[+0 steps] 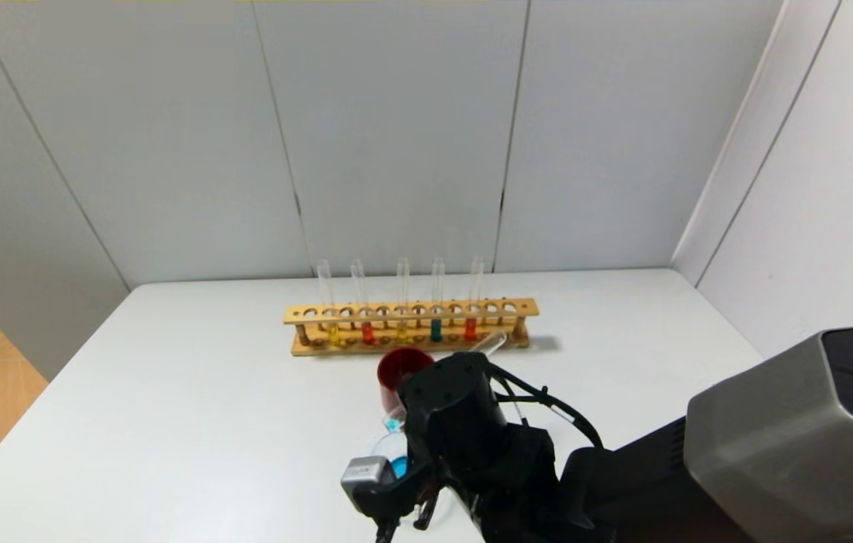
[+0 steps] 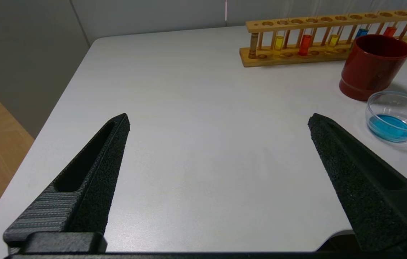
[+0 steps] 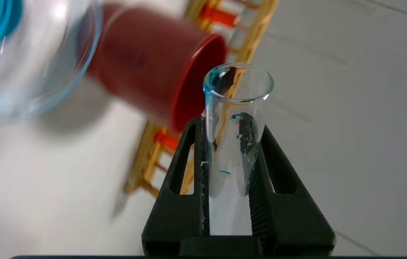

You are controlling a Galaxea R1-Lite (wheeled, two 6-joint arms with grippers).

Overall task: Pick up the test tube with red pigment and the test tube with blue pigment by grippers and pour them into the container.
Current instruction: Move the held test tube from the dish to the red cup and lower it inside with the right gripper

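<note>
My right gripper (image 3: 230, 124) is shut on the test tube with blue pigment (image 3: 237, 118), which holds only a few blue drops. In the head view this tube (image 1: 492, 343) sticks out slanted past my right wrist, its closed end towards the rack. The container (image 1: 390, 451), a low glass beaker with blue liquid, sits on the table partly under my right arm; it also shows in the left wrist view (image 2: 399, 115). Two test tubes with red pigment (image 1: 367, 330) (image 1: 470, 327) stand in the rack. My left gripper (image 2: 219, 118) is open and empty over bare table to the left.
A wooden rack (image 1: 411, 311) stands at the back centre with two yellow tubes and a teal tube (image 1: 436, 329) as well. A dark red cup (image 1: 402, 368) stands between the rack and the container. The white table (image 1: 170, 422) ends close to walls behind and to the right.
</note>
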